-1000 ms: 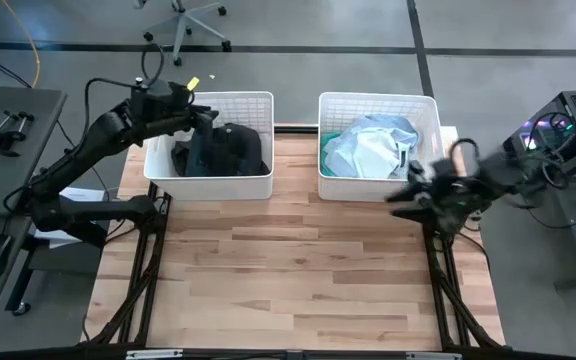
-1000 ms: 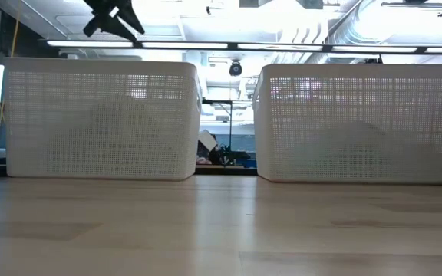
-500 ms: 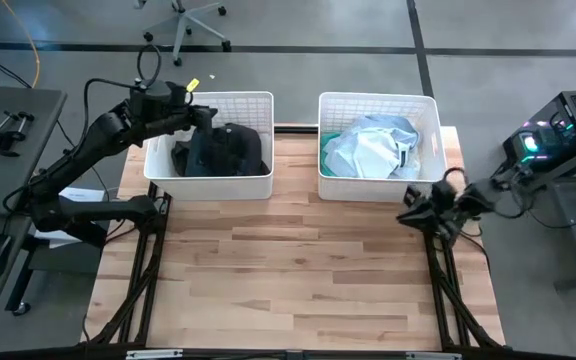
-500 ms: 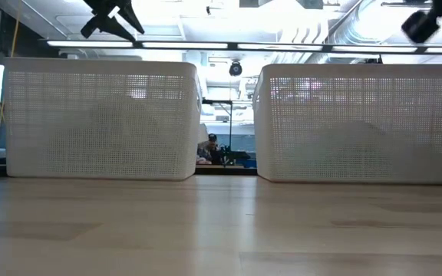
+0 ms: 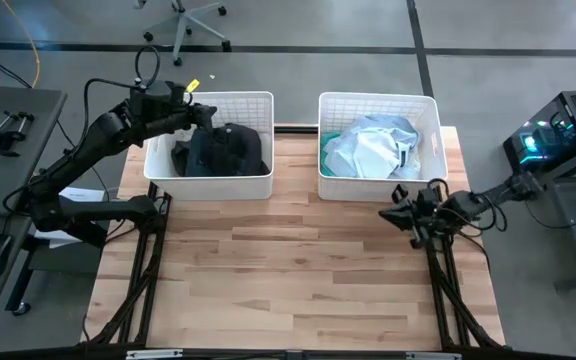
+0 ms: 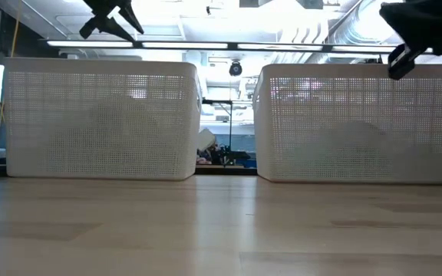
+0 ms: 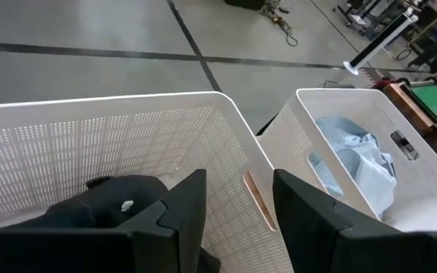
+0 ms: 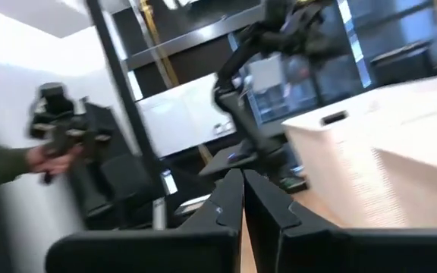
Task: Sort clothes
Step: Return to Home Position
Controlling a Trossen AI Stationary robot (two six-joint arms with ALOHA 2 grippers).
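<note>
Dark clothes (image 5: 218, 148) lie heaped in the left basket (image 5: 208, 186), which stands beside the right basket (image 5: 378, 190) with a gap between them. Pale clothes (image 5: 373, 148), light blue and white with a teal edge, fill the right basket itself. No garment shows on the tabletop (image 5: 288, 270) in front of the right basket, so the sort looks finished and only parking the arms remains. Left gripper (image 7: 237, 182) hangs well apart from the right basket, over the far outer corner of the left basket; its fingers are spread and hold nothing, which fits a release over the dark heap. Right gripper (image 5: 396, 213) sits just in front of the right basket's near wall, toward its outer corner, at about rim height in the low view; its fingers are pressed together and empty, a posture suited to travel, not grasping. Hidden or unclear: the low view shows only vague shadows through the slatted walls, so the depth of each pile cannot be read. Single garments within the dark heap cannot be told apart. The right wrist view is smeared; a person's hand (image 8: 48, 155) shows in the room beyond, holding something I cannot identify.
</note>
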